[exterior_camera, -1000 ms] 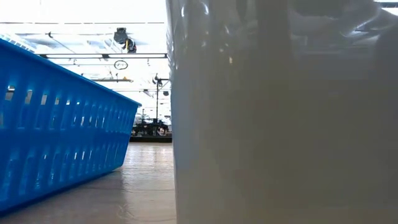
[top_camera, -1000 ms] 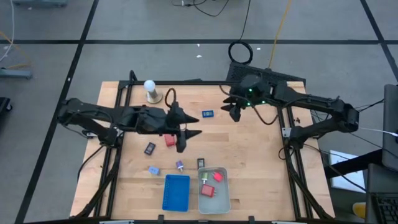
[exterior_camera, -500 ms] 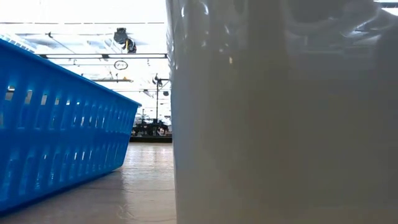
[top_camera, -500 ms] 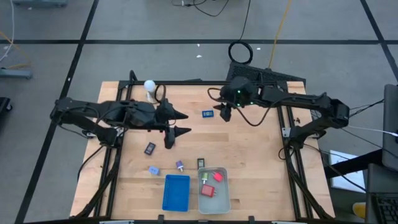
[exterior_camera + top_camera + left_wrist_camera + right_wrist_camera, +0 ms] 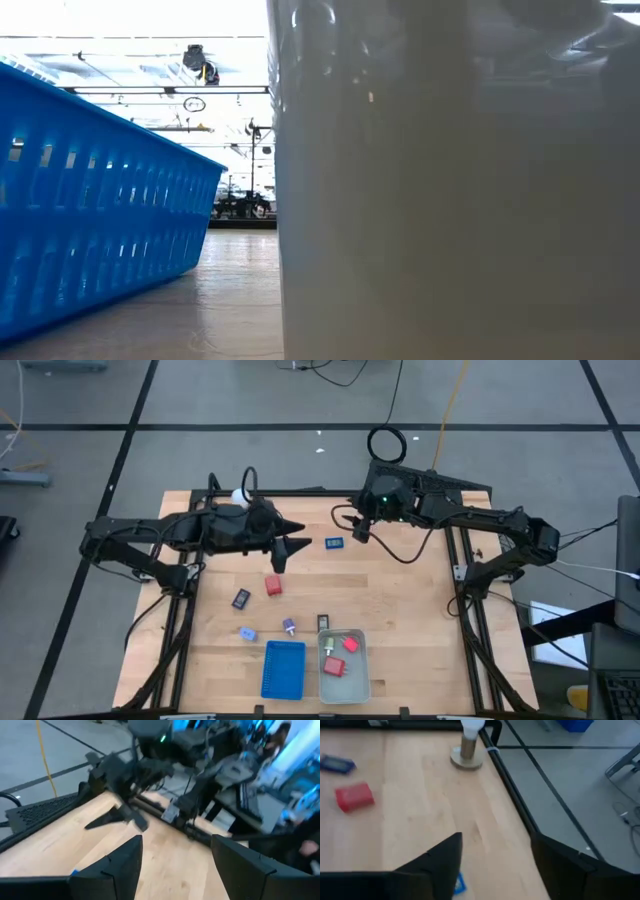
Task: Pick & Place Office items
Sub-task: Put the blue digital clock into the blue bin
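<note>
My left gripper (image 5: pixel 287 553) (image 5: pixel 175 855) hangs open over the table's far middle, with nothing between its fingers. A red block (image 5: pixel 272 586) (image 5: pixel 354 796) lies on the wood just nearer than it. My right gripper (image 5: pixel 357 533) (image 5: pixel 495 855) is open beside a small blue item (image 5: pixel 334 543) (image 5: pixel 459 881), which lies flat to its left. A black item (image 5: pixel 241 599), a light blue one (image 5: pixel 247 633), a purple-topped one (image 5: pixel 288 626) and a second black one (image 5: pixel 323 623) lie on the wood. Two red blocks (image 5: pixel 350 644) and a green one (image 5: pixel 327 650) sit in the pale grey tray (image 5: pixel 361 682).
A blue tray (image 5: pixel 283 668) (image 5: pixel 100 210) stands beside the grey tray (image 5: pixel 450 200) at the near edge, and both block the low view. The white ball on its round base (image 5: pixel 240 498) (image 5: pixel 466 747) stands at the far left, behind my left arm. Bare wood lies to the right.
My left gripper has drawn back from beside the red block toward the far edge, still open; the block stays where it was. My right gripper has moved toward the table's left, opening beside the small blue item.
</note>
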